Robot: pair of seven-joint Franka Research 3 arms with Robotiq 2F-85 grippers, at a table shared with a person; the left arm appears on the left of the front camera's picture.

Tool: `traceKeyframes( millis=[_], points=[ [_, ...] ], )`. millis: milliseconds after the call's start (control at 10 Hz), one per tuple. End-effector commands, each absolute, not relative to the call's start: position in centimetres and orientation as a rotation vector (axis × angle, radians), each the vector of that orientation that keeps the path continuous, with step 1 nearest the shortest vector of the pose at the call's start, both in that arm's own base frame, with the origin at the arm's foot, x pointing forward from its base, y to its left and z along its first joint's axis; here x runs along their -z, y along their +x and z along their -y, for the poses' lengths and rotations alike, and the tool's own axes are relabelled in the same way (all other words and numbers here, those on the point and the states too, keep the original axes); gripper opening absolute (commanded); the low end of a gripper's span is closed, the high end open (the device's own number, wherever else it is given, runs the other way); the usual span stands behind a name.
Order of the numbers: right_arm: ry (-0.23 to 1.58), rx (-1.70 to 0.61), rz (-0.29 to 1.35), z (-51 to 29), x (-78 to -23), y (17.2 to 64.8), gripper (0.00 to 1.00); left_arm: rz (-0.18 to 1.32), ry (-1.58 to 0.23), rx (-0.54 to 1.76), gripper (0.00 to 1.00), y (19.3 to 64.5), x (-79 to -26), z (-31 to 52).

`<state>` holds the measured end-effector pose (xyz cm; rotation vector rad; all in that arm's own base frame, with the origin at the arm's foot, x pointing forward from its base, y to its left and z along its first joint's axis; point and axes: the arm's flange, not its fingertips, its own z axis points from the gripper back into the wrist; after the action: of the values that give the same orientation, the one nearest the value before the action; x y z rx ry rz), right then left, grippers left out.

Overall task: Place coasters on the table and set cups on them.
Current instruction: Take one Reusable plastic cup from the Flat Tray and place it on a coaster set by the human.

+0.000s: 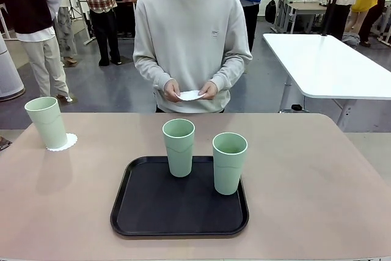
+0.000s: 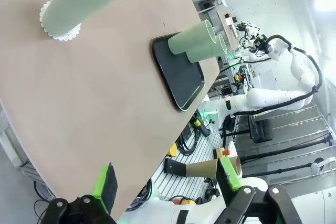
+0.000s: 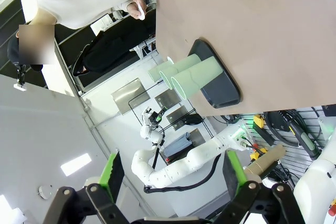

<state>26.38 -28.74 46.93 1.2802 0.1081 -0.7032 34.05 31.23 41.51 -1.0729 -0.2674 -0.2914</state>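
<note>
Tabletop: the wide tan-brown tabletop with rounded corners carries the whole set-up.
Finished pair: a tall pale mint-green plastic tumbler stands upright on a thin white round paper doily with a scalloped edge, near the far left corner. The doily sits off-centre and pokes out on the tray side.
Tray: a flat black rectangular tray with rounded corners lies in the middle, apparently as a holding place for cups not yet set out.
Cups on tray: the centre tumbler stands at the tray's far edge. The right-hand tumbler stands just beside it, nearer the robot. Both are upright and not touching.
Person: stands at the far side with both hands together at the waist around white paper coasters, likely ready to lay the next one. How many are held cannot be told.
Left claw: the left claw hangs off the tabletop's edge with its green-padded fingers wide apart and nothing between them, well apart from every cup.
Right claw: the right claw is likewise spread and empty, clear of the tabletop.
Step in hand: probably a second coaster must go down before a tray cup can move onto it.
Risk: the tall, light, tapered cups could tip if gripped high, and a paper doily may slide when a cup lands.
</note>
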Motion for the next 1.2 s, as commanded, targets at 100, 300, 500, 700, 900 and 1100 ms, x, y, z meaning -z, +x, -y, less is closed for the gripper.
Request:
traceKeyframes(
  millis=[100, 300, 500, 700, 900, 1100],
  points=[
    [1.279, 0.707, -0.096, 28.80, -46.96, 26.43, 1.00, 0.274, -1.070, 0.294, 1.00, 33.90, -41.69, -31.29],
    [1.279, 0.707, -0.096, 28.80, -46.96, 26.43, 1.00, 0.274, -1.070, 0.294, 1.00, 33.90, -41.69, -31.29],
    [1.279, 0.707, -0.096, 28.80, -46.96, 26.43, 1.00, 0.274, -1.070, 0.294, 1.00, 33.90, -41.69, -31.29],
    [1.279, 0.707, -0.096, 28.80, -46.96, 26.43, 1.00, 0.274, -1.070, 0.294, 1.00, 33.90, -41.69, -31.29],
    [1.279, 0.707, -0.096, 28.80, -46.96, 26.43, 1.00, 0.274, -1.070, 0.294, 1.00, 33.90, -41.69, -31.29],
    [1.279, 0.707, -0.096, 28.80, -46.96, 26.43, 1.00, 0.274, -1.070, 0.294, 1.00, 33.90, -41.69, -31.29]
  ],
)
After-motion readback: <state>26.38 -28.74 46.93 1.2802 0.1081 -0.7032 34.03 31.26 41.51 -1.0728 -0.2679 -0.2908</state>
